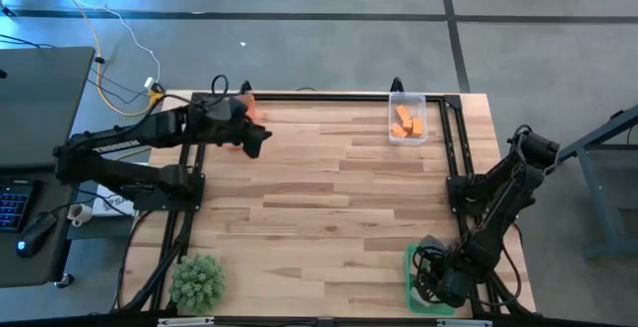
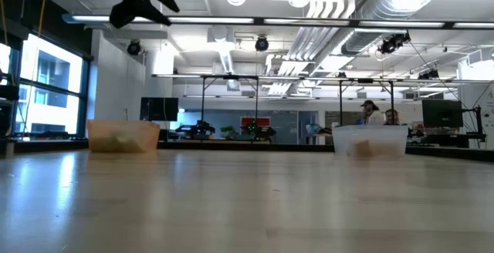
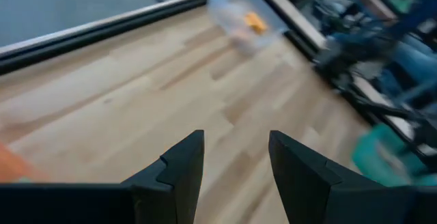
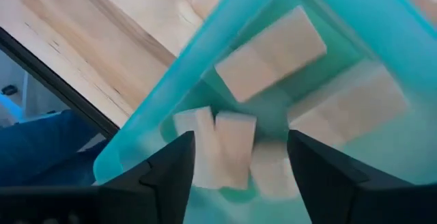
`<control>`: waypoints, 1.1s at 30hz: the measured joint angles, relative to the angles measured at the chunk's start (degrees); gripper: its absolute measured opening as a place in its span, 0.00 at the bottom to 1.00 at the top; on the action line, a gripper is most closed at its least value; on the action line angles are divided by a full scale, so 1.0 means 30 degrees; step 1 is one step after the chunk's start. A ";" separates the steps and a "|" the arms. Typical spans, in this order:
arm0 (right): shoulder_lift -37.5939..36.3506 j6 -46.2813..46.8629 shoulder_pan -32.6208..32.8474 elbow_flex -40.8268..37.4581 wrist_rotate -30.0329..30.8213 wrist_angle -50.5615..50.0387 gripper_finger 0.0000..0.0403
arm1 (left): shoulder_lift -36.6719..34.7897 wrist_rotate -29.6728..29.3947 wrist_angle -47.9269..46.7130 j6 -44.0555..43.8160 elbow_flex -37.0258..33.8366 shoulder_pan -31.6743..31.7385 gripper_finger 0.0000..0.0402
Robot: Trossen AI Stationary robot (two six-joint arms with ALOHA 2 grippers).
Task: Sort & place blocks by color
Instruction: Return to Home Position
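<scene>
We're looking at the right hand point(image 4: 240, 135) first. It hangs low over the green tray point(image 4: 136, 149) at the near right corner of the desk point(image 1: 329, 197), fingers spread apart with nothing between them. Below it, inside that tray, lie the tan blocks point(image 4: 270, 53), several pale pieces crowded together, some touching.

Over to the left hand point(image 3: 236, 135). It sits raised above the far left part of the desk, and its fingers are parted too, holding nothing, with only bare wood under them. Just behind it an orange tray point(image 1: 248, 103) peeks out at the far edge. The arm covers most of it, so we can't tell what is inside.

At the far right, the clear tray point(image 1: 407, 100) stands against the desk's back rail, and the orange blocks point(image 1: 405, 121) sit inside it in a small cluster. A spiky green plant point(image 1: 197, 279) stands at the near left corner, well apart from both hands.
</scene>
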 joint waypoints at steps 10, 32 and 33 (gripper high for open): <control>-0.0472 -0.4039 -0.1350 0.0000 0.1491 -0.0053 0.59 | -0.1250 -0.3261 -0.0034 -0.0893 0.0000 -0.5675 0.38; -0.6282 -1.1822 -0.9387 0.0000 0.6507 0.0650 0.57 | -0.9059 -0.5141 0.2293 0.0722 -0.4450 -1.0243 0.38; -0.6484 -1.2132 -0.9772 0.0000 0.6599 0.0995 0.57 | -0.9762 -0.5139 0.2935 0.0899 -0.5109 -1.0243 0.38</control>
